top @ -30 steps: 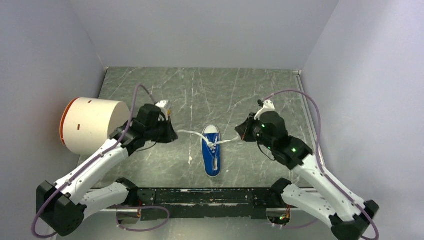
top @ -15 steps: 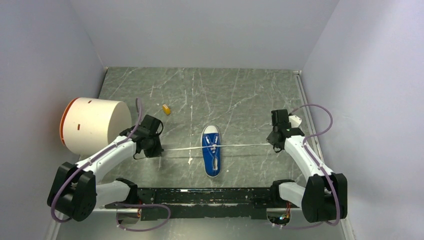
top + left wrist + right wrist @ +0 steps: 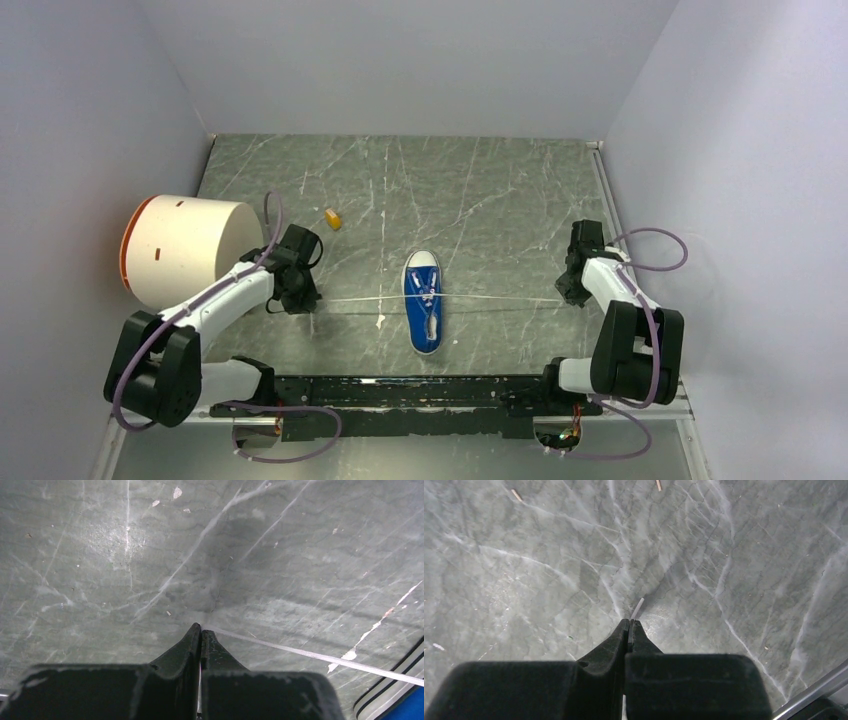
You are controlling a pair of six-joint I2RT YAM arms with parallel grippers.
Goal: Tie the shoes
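The small blue shoe (image 3: pixel 424 302) lies in the middle of the table, white toe cap pointing away. Its white laces run out taut to both sides from a crossing over the tongue. The left lace (image 3: pixel 360 298) ends in my left gripper (image 3: pixel 312 302), which is shut on it; in the left wrist view the lace (image 3: pixel 310 653) leaves the closed tips (image 3: pixel 201 628) to the right. The right lace (image 3: pixel 500 298) reaches my right gripper (image 3: pixel 566 298), shut on it too, with a short lace end (image 3: pixel 638 608) poking past the tips (image 3: pixel 629 622).
A large cream cylinder with an orange rim (image 3: pixel 185 250) lies on its side at the left, close behind my left arm. A small yellow block (image 3: pixel 333 218) sits behind the left gripper. The black rail (image 3: pixel 420 392) runs along the near edge.
Both grippers have pulled apart, left going left and right going right, drawing the slack laces into one straight taut line across the shoe.
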